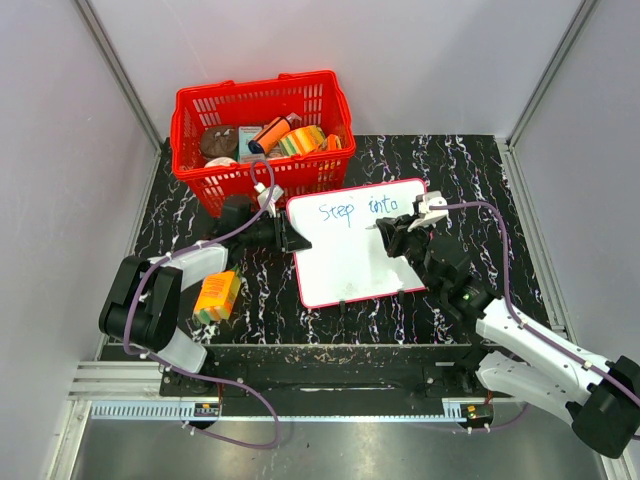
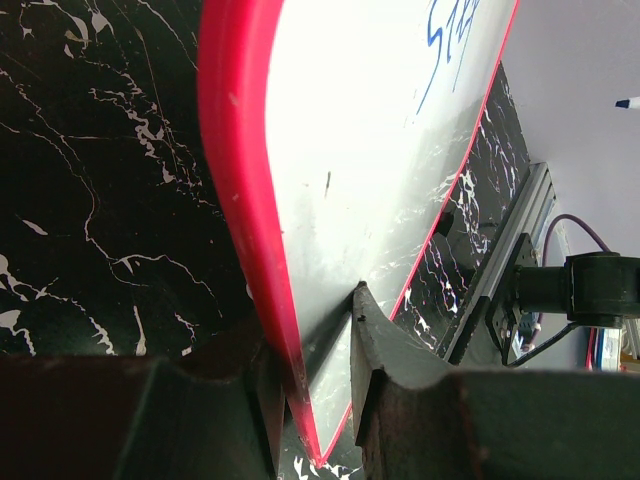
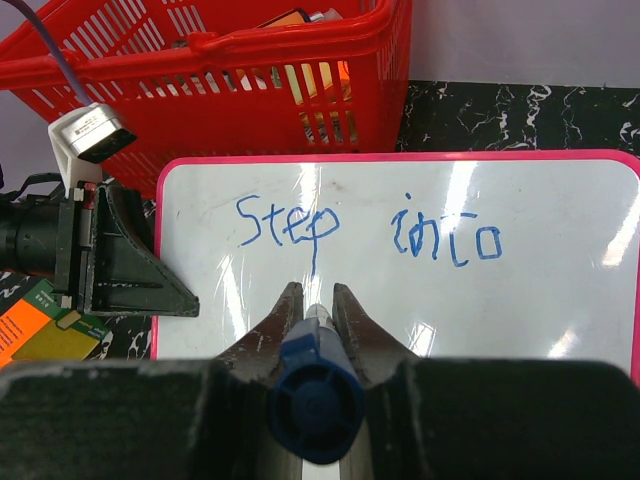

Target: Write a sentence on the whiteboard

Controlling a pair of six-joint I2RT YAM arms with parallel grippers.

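The whiteboard (image 1: pixel 360 255) with its red frame is tilted up over the black marbled table, right of centre. Blue handwriting on one line at its top reads "Step into" (image 1: pixel 357 208), clearer in the right wrist view (image 3: pixel 365 230). My left gripper (image 1: pixel 293 237) is shut on the board's left edge, the red frame (image 2: pixel 250 230) between its fingers (image 2: pixel 400 360). My right gripper (image 1: pixel 392 233) is shut on a blue marker (image 3: pixel 315 390). It holds the marker over the board (image 3: pixel 530 310), just below the "p" of "Step". The marker's tip sticks out past the fingers.
A red basket (image 1: pixel 262 135) with several packets stands just behind the board's top left corner, close to the left wrist. An orange box (image 1: pixel 217 296) lies on the table beside the left arm. Grey walls enclose the table.
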